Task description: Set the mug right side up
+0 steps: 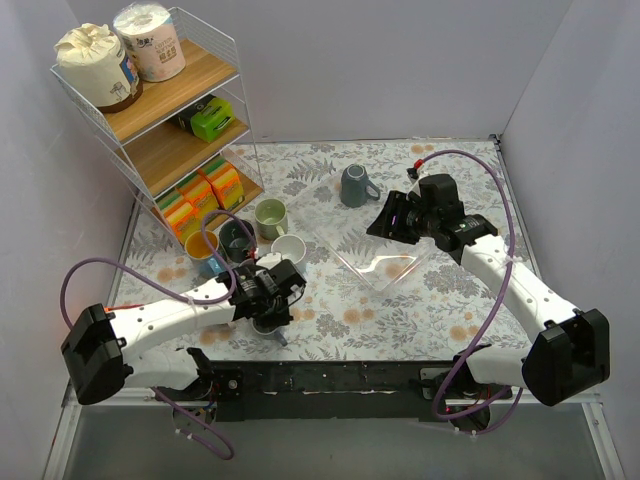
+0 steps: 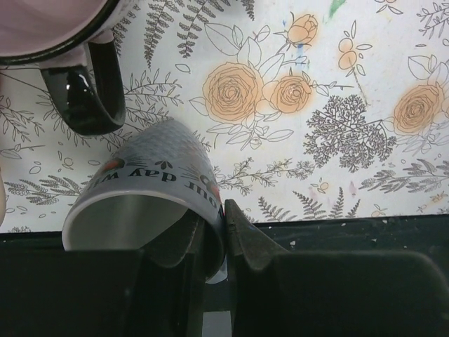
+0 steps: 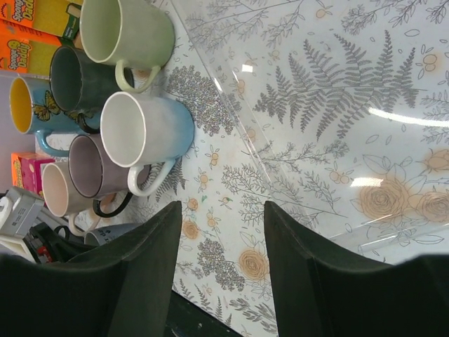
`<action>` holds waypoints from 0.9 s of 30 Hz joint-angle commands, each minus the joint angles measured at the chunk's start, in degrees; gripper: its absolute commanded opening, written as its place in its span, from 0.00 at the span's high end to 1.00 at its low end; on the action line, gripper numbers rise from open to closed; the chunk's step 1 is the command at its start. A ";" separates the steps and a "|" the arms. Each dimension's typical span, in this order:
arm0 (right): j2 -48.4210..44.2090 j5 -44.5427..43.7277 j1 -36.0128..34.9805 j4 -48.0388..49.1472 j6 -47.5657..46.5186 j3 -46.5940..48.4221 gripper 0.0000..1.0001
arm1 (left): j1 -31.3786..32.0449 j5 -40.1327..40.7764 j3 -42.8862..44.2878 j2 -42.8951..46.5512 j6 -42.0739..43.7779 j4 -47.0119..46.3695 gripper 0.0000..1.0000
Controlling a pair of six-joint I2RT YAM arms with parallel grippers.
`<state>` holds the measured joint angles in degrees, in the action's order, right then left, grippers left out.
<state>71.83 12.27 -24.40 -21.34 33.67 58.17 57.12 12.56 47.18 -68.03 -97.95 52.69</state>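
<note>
Mug (image 2: 151,203): grey, with lettering round its wall, at the near edge of the tabletop (image 2: 365,63) in front of the left arm's base.
Hold: the left gripper (image 2: 214,225) has its jaws pinched narrow on the rim wall, one finger inside the mouth and one outside.
Long axis: it runs roughly along the left fingers, with the mouth turned back toward the wrist camera and the base pointing away. The mug looks tilted, not yet standing square.
Base contact: hidden behind the mug body, so I cannot tell whether it touches the tabletop.
Neighbour: a mauve mug (image 2: 49,28) stands just beside it, its black handle (image 2: 88,91) near the grey wall but apart from it.
Other mugs: a cluster (image 1: 270,215) sits mouth-up further in.
Right gripper (image 3: 221,217): jaws half open and holding nothing, above the clear tray (image 1: 385,262), well apart from the mug.
Nearer arm: the left one, which already holds the mug.
Coming move, as I judge it: level the mouth, settle the base flat, then let go, keeping clear of the black handle.
</note>
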 commanded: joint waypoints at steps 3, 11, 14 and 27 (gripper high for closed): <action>-0.11 -1.11 0.06 -0.01 -0.01 -1.13 0.41 | 0.36 2.03 -0.68 -2.11 0.75 -2.24 0.93; 1.03 -2.60 0.06 0.16 -4.12 -0.78 0.35 | 0.88 2.73 1.77 -3.60 0.22 0.31 0.61; 3.22 -3.83 0.06 1.56 -7.03 -0.43 0.34 | 0.80 2.82 3.79 -2.72 -0.05 0.75 0.44; 16.12 -2.70 1.55 11.05 -29.78 9.92 0.34 | 0.88 4.14 18.12 1.14 -0.22 8.39 0.02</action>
<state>84.20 7.84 -23.55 -17.19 16.34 60.82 57.63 14.72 60.69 -69.73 -97.97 57.54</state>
